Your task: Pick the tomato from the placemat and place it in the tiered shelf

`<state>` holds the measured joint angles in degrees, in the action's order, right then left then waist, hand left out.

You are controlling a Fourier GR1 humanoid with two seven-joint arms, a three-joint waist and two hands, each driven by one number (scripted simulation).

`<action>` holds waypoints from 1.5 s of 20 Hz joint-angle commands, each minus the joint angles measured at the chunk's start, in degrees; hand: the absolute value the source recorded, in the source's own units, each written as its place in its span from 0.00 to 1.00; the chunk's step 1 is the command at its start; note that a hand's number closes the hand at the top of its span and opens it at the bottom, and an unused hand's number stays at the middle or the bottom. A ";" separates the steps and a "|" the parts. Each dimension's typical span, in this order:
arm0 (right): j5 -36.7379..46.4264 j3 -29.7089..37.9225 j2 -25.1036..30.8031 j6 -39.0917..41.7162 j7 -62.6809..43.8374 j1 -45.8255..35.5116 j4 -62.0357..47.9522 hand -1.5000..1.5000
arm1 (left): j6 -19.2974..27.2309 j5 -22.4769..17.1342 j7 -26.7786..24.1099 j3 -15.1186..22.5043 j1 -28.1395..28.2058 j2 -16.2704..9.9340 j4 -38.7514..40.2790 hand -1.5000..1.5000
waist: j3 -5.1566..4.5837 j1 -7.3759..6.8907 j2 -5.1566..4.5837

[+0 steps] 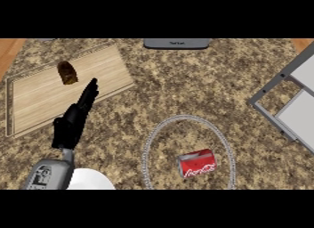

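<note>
Head view: red can (197, 163) inside grey oval placemat (148, 147).

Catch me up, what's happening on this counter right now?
Only the left hand shows, fingers straight, reaching out over the edge of a wooden board toward a brown item lying on it. It holds nothing. A red soda can lies on its side inside a round grey-rimmed placemat. The tiered shelf sits at the right edge. No tomato is visible, and the right hand is out of view.
</note>
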<state>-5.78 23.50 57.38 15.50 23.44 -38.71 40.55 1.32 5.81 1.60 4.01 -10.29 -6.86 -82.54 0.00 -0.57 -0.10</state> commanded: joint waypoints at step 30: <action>-7.33 11.66 26.36 25.37 -8.76 5.60 -29.54 0.00 | -0.11 0.18 -0.30 -0.47 -0.02 1.23 -0.79 0.50 | 0.89 0.56 -0.95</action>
<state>-13.44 34.88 82.60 37.97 12.21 -35.40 12.58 0.96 6.13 1.08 3.64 -9.93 -6.01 -83.40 0.75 -0.35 -1.05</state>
